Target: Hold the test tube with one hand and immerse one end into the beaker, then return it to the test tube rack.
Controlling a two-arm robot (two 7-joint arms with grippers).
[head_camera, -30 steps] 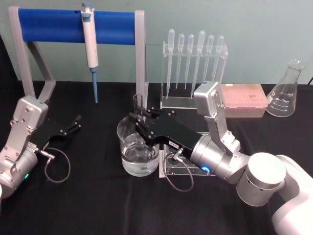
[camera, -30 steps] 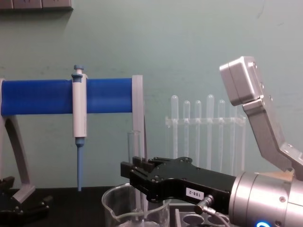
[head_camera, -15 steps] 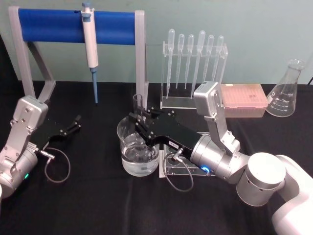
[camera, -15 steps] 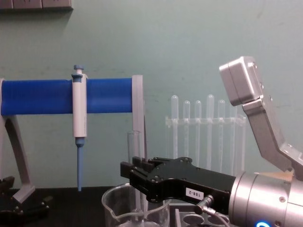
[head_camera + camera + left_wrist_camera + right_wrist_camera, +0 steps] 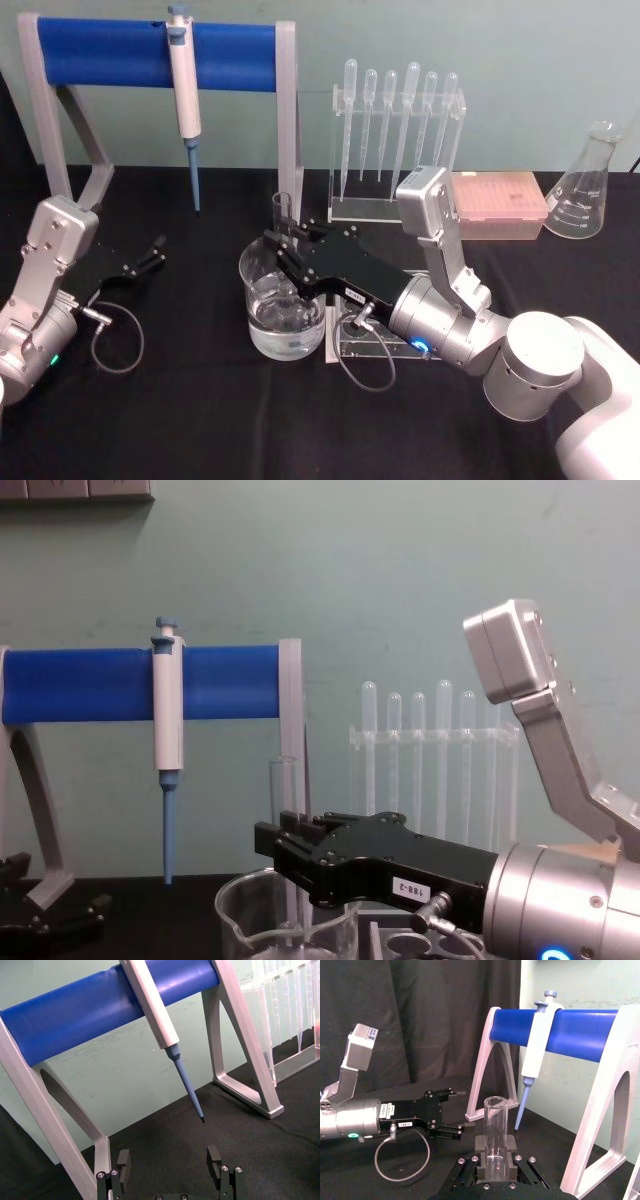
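The clear test tube (image 5: 283, 212) stands upright with my right gripper (image 5: 284, 256) shut on its middle. Its lower part reaches down inside the wide glass beaker (image 5: 262, 330), which holds clear water; the gripper hides the tube's tip. From the chest, the test tube (image 5: 283, 800) rises above the right gripper (image 5: 286, 848) and drops behind the beaker (image 5: 240, 930) rim. The right wrist view has the test tube (image 5: 496, 1125) clamped between the black fingers (image 5: 480, 1146). My left gripper (image 5: 152, 252) rests open on the black cloth at the left, its fingers (image 5: 123, 1159) apart around nothing.
A white and blue pipette (image 5: 184, 95) hangs from the blue bar stand (image 5: 110, 52) behind the beaker. At the back stand a rack of plastic pipettes (image 5: 395, 130), a pink tip box (image 5: 497, 203) and a conical flask (image 5: 585, 185). A clear tube rack (image 5: 372, 340) sits under my right wrist.
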